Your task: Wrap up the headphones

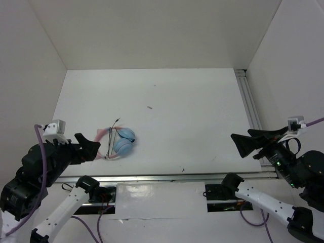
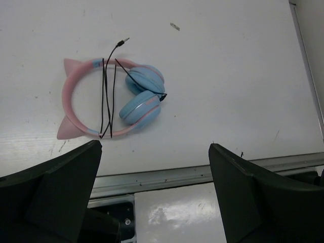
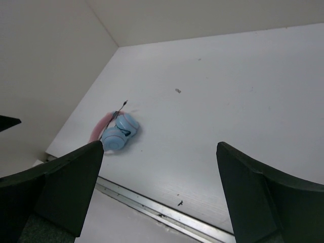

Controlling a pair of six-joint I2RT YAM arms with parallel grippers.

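Pink-banded headphones lie by the table's near-left edge; left gripper and right gripper gape empty, so best pinch the cord near its plug.

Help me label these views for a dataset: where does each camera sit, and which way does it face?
Top external: above, behind the near edge of the table, looking down; left gripper and right gripper show, both open.
Left wrist: behind the left gripper, looking down at the headphones; left fingers frame the bottom.
Right wrist: behind the right gripper, facing left across the table; right fingers show.
Shared: all three see the headphones.
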